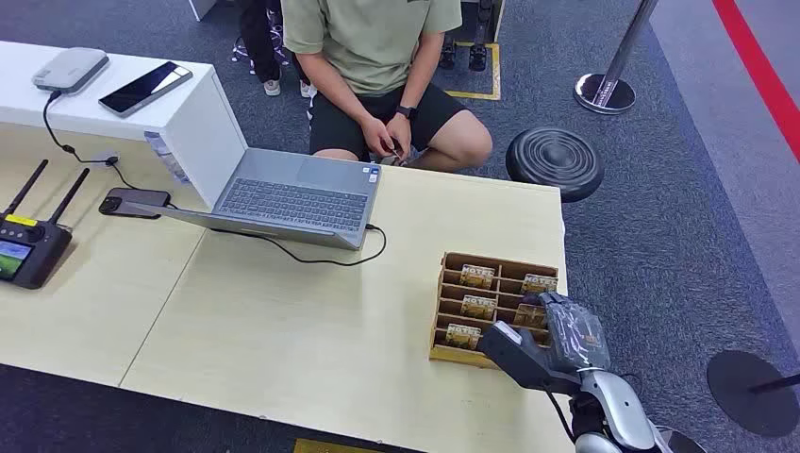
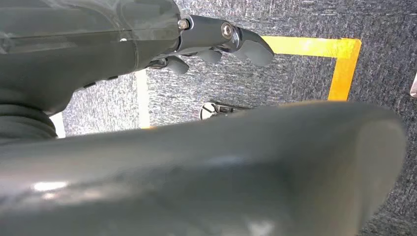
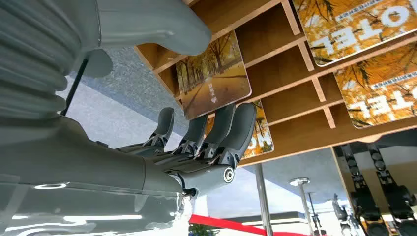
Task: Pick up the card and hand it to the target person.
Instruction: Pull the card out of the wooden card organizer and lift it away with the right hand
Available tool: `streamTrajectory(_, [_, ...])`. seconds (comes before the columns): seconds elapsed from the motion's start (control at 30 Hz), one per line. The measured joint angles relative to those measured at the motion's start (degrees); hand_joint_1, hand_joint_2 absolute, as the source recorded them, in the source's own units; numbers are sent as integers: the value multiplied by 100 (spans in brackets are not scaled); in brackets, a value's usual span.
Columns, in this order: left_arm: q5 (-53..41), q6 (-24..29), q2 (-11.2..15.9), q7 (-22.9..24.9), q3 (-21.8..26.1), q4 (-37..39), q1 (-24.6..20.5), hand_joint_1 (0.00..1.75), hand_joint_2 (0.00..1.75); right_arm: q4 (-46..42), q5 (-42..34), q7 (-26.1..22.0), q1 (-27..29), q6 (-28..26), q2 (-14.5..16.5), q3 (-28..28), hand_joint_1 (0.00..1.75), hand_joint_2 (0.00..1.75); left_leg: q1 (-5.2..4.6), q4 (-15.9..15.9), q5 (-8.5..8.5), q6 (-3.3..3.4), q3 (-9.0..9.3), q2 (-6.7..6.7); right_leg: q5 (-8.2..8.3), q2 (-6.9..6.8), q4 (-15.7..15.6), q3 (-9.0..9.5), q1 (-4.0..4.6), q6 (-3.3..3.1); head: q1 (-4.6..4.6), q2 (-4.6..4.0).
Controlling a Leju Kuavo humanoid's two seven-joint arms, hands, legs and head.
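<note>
From the head view, a pale wooden table [image 1: 311, 330] is stretching across the scene, and a wooden card rack [image 1: 493, 307] is sitting near its right end. The rack is holding several cards printed with autumn trees. The robot's right hand [image 1: 555, 332] is reaching in from below and resting at the rack's right side, its dark fingers over the slots there. Beyond the rack, at the far side of the table, a person [image 1: 377, 75] in a green shirt is sitting, hands in lap. An open laptop [image 1: 292, 198] is lying between the rack and that person, off to the rack's left.

In the left wrist view, the left hand [image 2: 216, 44] is hanging over grey carpet and a yellow floor line. Its fingers are partly curled and holding nothing.

In the right wrist view, the right hand's fingers [image 3: 231, 132] are lying straight and close together against the rack's edge, beside one card [image 3: 214, 73] standing in its slot. The thumb [image 3: 162, 27] is on the card's other side, apart from the fingers. Nothing is pinched yet.

This looks like the reaching step, with the pick-up not yet done. The next move probably calls for closing thumb and fingers on that card, then lifting it straight out of its slot.
</note>
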Motion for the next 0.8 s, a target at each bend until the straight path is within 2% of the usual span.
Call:
streamTrajectory(0.17, [0,0,0,0,0,0,0,0,0,12,0,0,1,1,9,-11,143,175,0,0,0,0,1,0,0,0,0,0,0,0,1,0])
streamTrajectory(0.27, [1,0,0,-2,0,1,-1,0,0,17,1,0,2,2,13,-26,149,175,0,0,0,0,1,0,0,0,0,0,0,0,1,0])
streamTrajectory(0.8, [-28,-73,13,-101,-15,0,-2,0,0,17,31,-48,6,2,31,-116,147,175,0,0,0,0,1,0,0,0,0,1,0,0,0,0])
